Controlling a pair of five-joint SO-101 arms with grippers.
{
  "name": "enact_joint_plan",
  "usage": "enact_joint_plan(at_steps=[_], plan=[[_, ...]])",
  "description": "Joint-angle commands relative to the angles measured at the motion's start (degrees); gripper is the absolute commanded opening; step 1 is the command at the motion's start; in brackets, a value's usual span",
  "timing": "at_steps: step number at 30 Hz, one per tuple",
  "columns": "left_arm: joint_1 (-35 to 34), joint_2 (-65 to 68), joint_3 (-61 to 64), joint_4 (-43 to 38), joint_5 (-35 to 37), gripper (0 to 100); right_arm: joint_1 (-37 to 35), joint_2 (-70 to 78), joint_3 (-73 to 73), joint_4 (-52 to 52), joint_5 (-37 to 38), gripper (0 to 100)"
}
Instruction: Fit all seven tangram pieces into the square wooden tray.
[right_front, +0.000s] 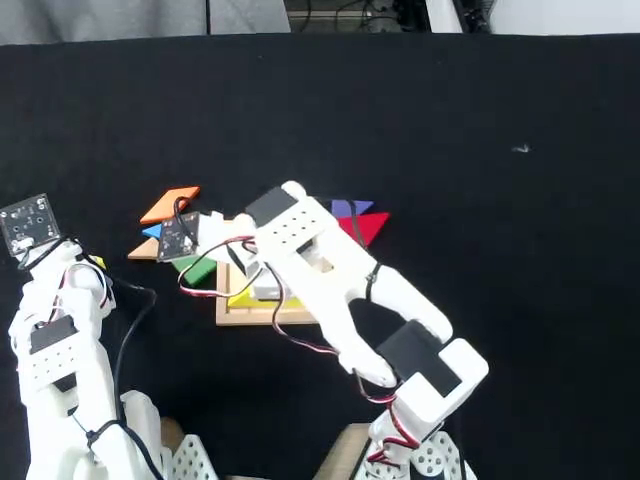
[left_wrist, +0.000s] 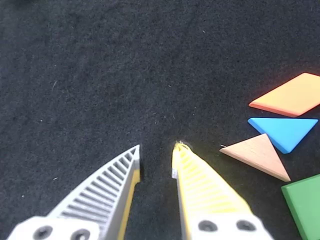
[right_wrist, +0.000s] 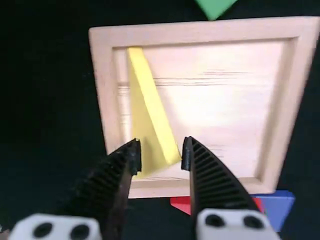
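The right gripper (right_wrist: 160, 150) hung over the tray (right_wrist: 100, 100), jaws apart and straddling the broad end of the yellow triangle (right_wrist: 145, 115), the one piece lying inside. Whether the pads touched it could not be told. The triangle's long axis ran straight away from the gripper, along one tray wall, tapering to a point in the far corner. Any nudge or lift would therefore have to work along that wall, and the rest of the tray floor lay bare beside it.

The right arm stretched from its base at the table's near edge, forward and across to the tray, with its wrist pitched down over the piece. It was plainly the nearer arm.

The left gripper (left_wrist: 157, 148) sat off to the side above the black cloth (left_wrist: 100, 75), jaws slightly parted on nothing, and its arm was drawn up close to its base. Four loose pieces lay between it and the tray: the orange piece (left_wrist: 287, 95), the blue triangle (left_wrist: 285, 131), the wooden triangle (left_wrist: 257, 155) and the green piece (left_wrist: 305, 202). The green piece was closest to the tray's edge. The red piece (right_front: 368, 228) and the purple piece (right_front: 348, 207) lay together just past the tray's opposite side.

With six pieces out on the cloth, the job looked barely begun.
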Motion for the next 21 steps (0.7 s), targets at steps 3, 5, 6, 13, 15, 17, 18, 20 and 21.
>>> enact_joint_plan(at_steps=[3, 5, 6, 13, 15, 17, 18, 20, 21], plan=[[-0.3, -1.3, -0.4, 0.3, -0.6, 12, 4.5, -1.0, -6.0, 0.3, -0.3, 13.8], [-0.3, -1.3, -0.4, 0.0, -0.6, 12, 5.7, -1.0, -6.6, 0.3, -0.3, 13.8], [-0.3, -1.3, -0.1, -0.8, -0.6, 12, 6.2, -1.0, -6.9, 0.3, -0.3, 13.8], [-0.3, -1.2, 0.2, -1.9, -0.4, 12, 8.8, 0.7, -4.4, -12.4, -0.7, 2.9], [-0.3, -1.2, 0.2, -1.9, -0.4, 12, 8.8, 1.9, -1.9, -17.7, -1.5, 2.5], [-0.3, -1.2, 0.2, -2.0, -0.4, 12, 8.7, 3.3, -0.6, -21.5, -4.1, 1.2], [-0.3, -1.2, 0.2, -2.0, -0.4, 12, 8.7, 4.0, -0.5, -22.6, -5.2, 0.9], [-0.3, -1.2, 0.2, -2.0, -0.4, 12, 8.8, 5.4, -0.7, -23.2, -5.7, 1.1], [-0.3, -1.2, 0.2, -2.0, -0.4, 12, 8.8, 6.1, -0.7, -23.3, -5.7, 1.1]])
